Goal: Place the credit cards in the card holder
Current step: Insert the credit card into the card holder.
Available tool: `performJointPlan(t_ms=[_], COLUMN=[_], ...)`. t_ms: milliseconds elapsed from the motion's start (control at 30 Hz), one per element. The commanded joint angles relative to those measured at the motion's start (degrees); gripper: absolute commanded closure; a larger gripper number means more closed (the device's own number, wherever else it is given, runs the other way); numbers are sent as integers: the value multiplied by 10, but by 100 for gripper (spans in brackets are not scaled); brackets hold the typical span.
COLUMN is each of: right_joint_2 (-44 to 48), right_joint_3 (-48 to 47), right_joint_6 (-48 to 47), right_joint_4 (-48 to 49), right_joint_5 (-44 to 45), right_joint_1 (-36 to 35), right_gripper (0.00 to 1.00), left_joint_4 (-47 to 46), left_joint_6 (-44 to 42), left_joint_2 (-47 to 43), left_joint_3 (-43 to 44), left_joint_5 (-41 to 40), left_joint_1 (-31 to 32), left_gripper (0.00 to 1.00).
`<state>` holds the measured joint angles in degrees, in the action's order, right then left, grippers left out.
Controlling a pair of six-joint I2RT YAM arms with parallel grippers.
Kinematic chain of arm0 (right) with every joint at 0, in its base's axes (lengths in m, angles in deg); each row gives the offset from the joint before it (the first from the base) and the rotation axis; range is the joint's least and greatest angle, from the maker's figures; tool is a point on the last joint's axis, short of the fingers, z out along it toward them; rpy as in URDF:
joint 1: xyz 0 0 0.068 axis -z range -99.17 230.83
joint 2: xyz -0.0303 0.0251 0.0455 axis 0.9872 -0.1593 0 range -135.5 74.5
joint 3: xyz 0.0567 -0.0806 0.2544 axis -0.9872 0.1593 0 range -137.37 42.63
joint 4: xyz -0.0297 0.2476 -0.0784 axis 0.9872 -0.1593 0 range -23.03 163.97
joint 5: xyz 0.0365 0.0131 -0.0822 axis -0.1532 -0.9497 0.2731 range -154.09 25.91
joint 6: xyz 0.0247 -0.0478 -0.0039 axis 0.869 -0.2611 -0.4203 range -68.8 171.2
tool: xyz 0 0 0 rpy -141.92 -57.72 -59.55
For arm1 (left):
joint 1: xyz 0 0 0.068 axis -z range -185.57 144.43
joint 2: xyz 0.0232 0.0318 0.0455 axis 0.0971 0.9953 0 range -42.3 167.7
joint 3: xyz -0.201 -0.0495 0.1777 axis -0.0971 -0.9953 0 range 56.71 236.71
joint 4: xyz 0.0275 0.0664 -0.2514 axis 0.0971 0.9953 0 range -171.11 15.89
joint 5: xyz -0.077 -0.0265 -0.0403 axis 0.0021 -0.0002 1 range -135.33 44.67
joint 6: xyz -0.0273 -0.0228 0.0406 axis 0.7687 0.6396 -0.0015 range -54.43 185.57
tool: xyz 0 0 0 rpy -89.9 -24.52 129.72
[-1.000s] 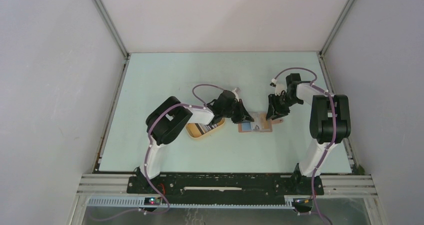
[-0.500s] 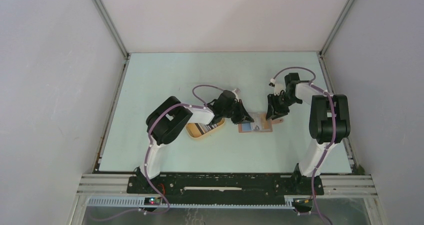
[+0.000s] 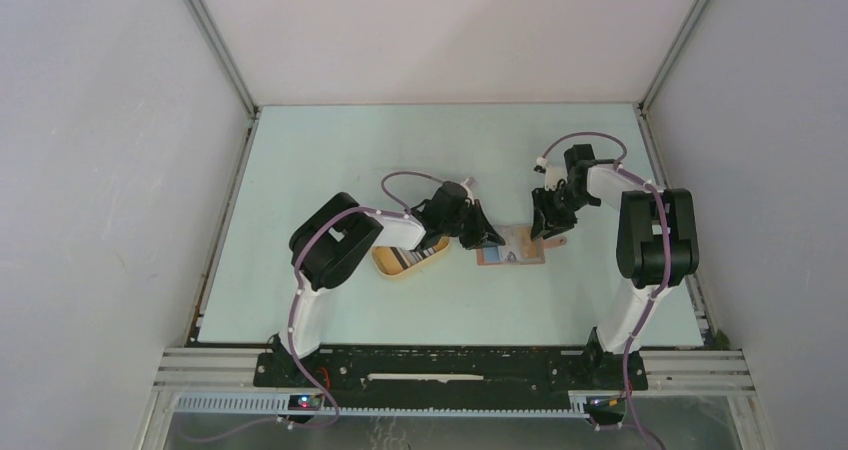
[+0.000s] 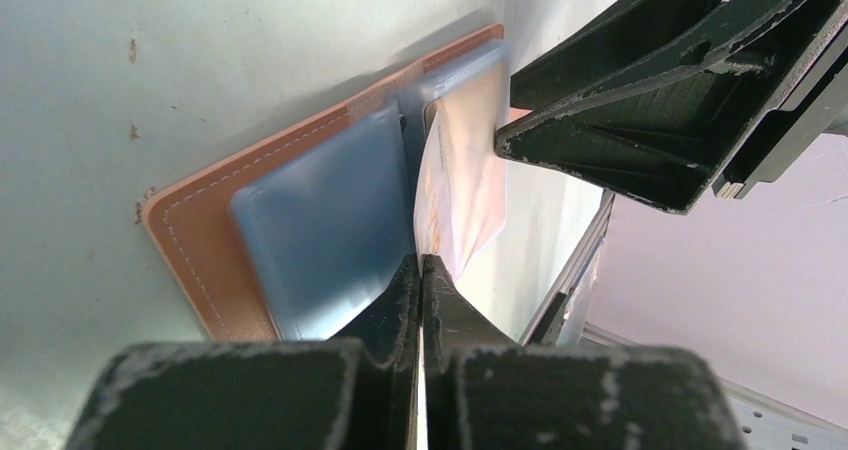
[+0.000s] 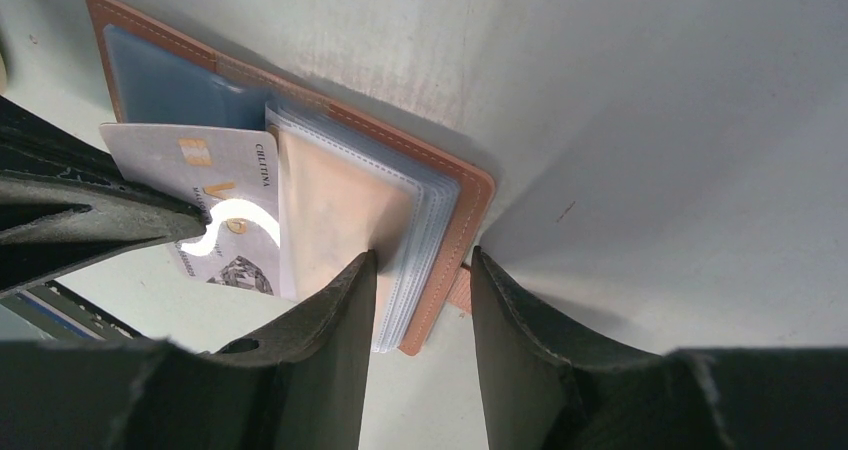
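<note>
The card holder (image 3: 512, 247) lies open on the table, reddish-brown outside (image 5: 455, 205) with light blue lining (image 4: 320, 225) and clear sleeves. My left gripper (image 4: 420, 260) is shut on one white credit card (image 5: 215, 200), whose far end sits in among the sleeves at the fold. My right gripper (image 5: 420, 270) stands open astride the holder's right edge, one finger (image 5: 335, 310) pressing on the top sleeve and the other (image 5: 510, 310) outside the leather cover. Other credit cards (image 3: 414, 256) lie as a striped stack to the left of the left gripper's fingers.
A yellow oval tray (image 3: 390, 268) holding the striped stack sits just left of the card holder, partly under the left arm. The two grippers face each other closely across the holder. The right gripper (image 3: 546, 232) is well away from the table's right rail (image 3: 668, 200).
Both grippers have shifted only slightly; the right wrist has edged a little up and left. The left grip on the card is unchanged.
</note>
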<state>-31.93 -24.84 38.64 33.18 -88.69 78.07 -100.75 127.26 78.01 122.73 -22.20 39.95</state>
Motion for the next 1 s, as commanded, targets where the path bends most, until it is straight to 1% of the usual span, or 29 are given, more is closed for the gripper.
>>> performJointPlan(t_ms=[0, 600, 967], right_joint_2=[-23, -22, -22], right_joint_3=[-1, -1, -3], right_joint_6=[-12, -12, -13], right_joint_4=[16, 15, 13], right_joint_5=[44, 46, 45], right_joint_1=[-8, -13, -15], right_gripper=[53, 53, 53], left_joint_4=[40, 43, 50], left_joint_6=[-7, 3, 5], left_joint_2=[-14, 25, 41], left_joint_3=[-25, 6, 23], left_joint_5=[25, 73, 85], left_joint_1=[4, 5, 5], left_gripper=[100, 100, 100])
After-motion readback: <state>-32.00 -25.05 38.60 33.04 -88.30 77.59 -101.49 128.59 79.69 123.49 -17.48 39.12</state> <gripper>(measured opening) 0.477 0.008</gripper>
